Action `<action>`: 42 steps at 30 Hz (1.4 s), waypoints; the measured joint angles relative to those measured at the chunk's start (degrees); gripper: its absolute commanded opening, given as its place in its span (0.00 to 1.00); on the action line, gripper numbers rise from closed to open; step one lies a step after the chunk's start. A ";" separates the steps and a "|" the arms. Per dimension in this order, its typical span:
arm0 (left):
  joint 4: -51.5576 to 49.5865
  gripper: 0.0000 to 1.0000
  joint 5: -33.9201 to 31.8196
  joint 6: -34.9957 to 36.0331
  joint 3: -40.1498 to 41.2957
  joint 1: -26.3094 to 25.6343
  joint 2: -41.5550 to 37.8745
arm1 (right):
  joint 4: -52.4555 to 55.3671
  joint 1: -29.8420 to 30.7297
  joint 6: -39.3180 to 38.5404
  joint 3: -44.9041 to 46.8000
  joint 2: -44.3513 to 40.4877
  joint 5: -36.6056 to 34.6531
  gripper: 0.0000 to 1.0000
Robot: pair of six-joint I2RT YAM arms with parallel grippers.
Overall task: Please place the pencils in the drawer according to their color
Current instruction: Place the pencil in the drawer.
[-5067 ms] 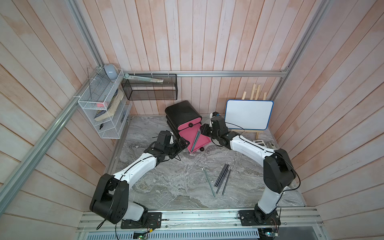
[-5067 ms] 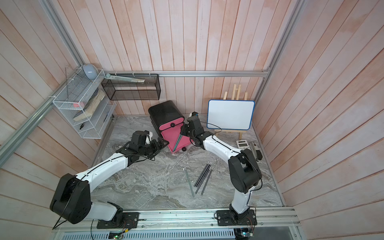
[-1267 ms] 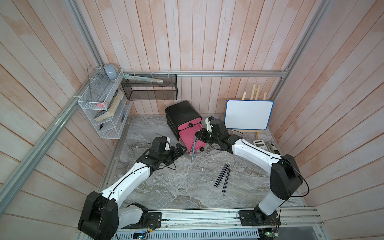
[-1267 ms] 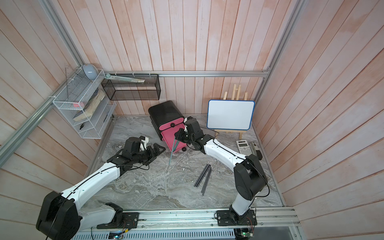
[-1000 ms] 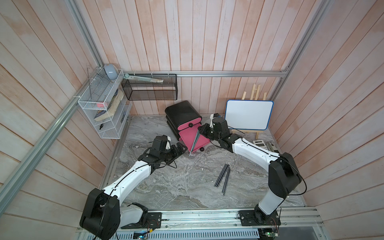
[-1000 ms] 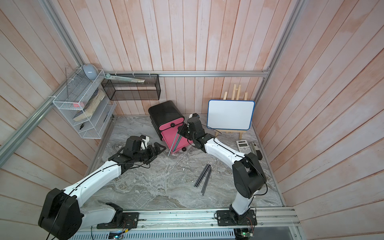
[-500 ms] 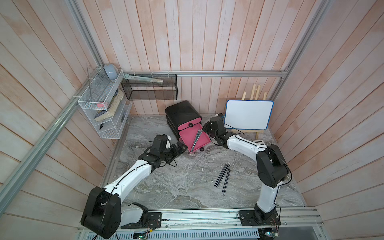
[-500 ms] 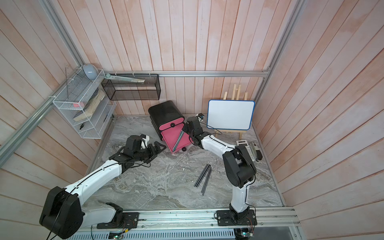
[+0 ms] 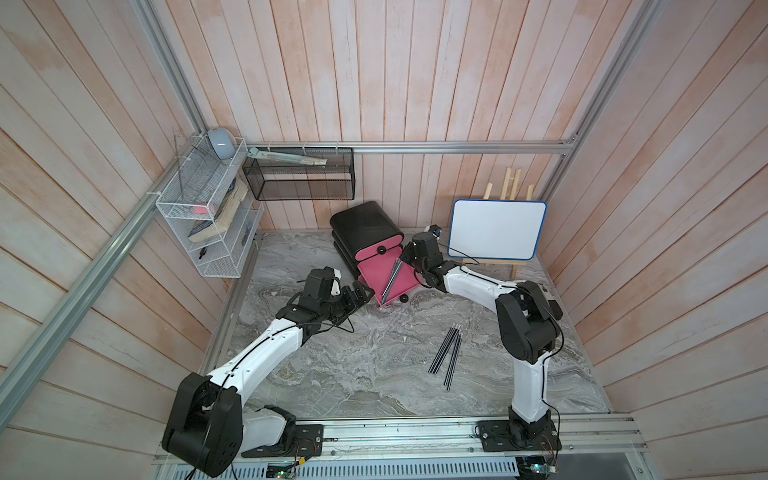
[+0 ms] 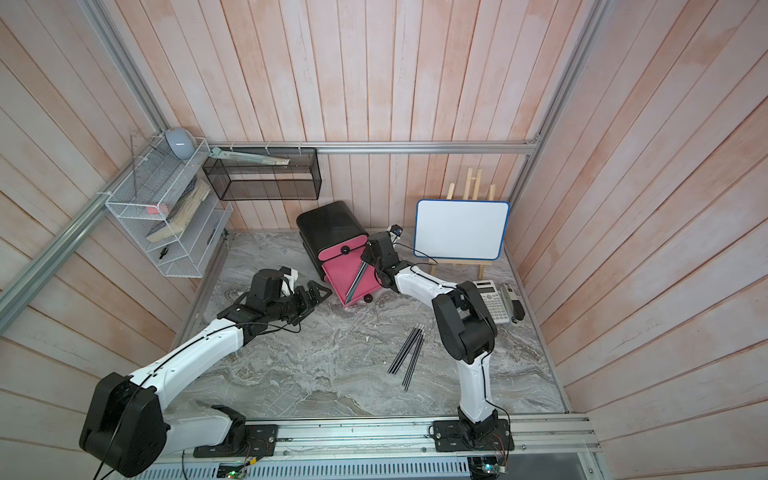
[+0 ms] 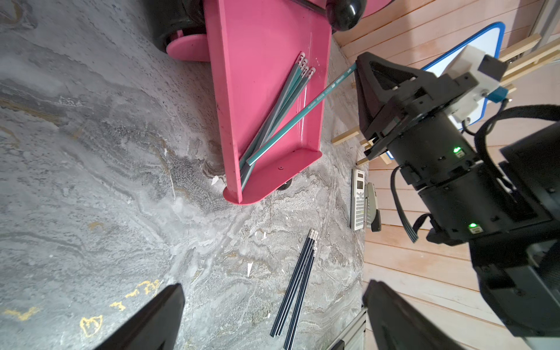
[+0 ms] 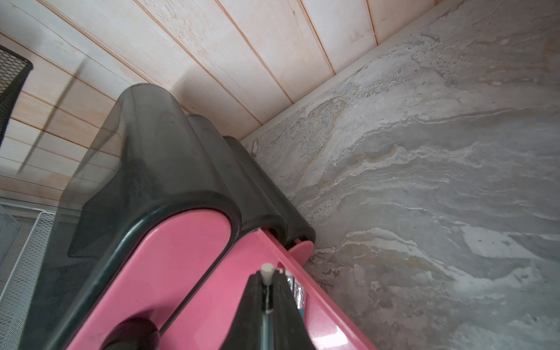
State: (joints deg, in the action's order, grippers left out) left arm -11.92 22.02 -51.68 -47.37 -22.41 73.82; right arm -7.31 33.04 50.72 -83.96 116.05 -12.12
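The right hand (image 11: 357, 65) is closed on a green pencil (image 11: 291, 124) and pinches it just below the eraser. In the right wrist view the white eraser sticks out a little beyond the fingertips (image 12: 257, 291). This hand hangs over the back right part of the pulled-out pink drawer (image 11: 257, 60), which is the middle one of the black cabinet (image 9: 363, 222).

In both top views the pencil runs from the hand toward about 7 o'clock, down into the drawer. Its other end is low near the drawer's front wall, and it crosses over the other green and grey pencils (image 11: 281, 103) that lie inside.

The left hand (image 9: 360, 292) is wide open and holds nothing. It stays just beside the drawer's front corner, at about 9 o'clock from it; I cannot tell if it touches.

A small bunch of black pencils (image 9: 446, 353) lies on the grey surface (image 9: 353, 374), at about 5 o'clock from the drawer and well apart from both hands.
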 measured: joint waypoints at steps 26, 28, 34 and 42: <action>-0.46 1.00 -0.24 0.68 -4.87 1.60 1.29 | -1.68 1.99 -1.68 8.00 -10.21 9.97 0.37; -1.27 1.00 -0.52 1.36 -6.56 2.56 1.79 | -3.37 1.60 -1.01 11.54 -13.73 11.65 0.40; -5.60 1.00 -2.86 4.98 -14.43 6.16 5.20 | -10.56 -2.21 3.54 27.08 -22.34 18.38 0.46; -10.71 1.00 -6.36 10.58 -26.64 10.38 14.29 | -18.36 -5.84 8.17 46.25 -28.87 26.21 0.46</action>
State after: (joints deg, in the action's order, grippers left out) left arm -22.63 15.66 -41.10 -74.02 -12.03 88.12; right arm -25.67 27.20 58.89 -37.71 87.18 14.09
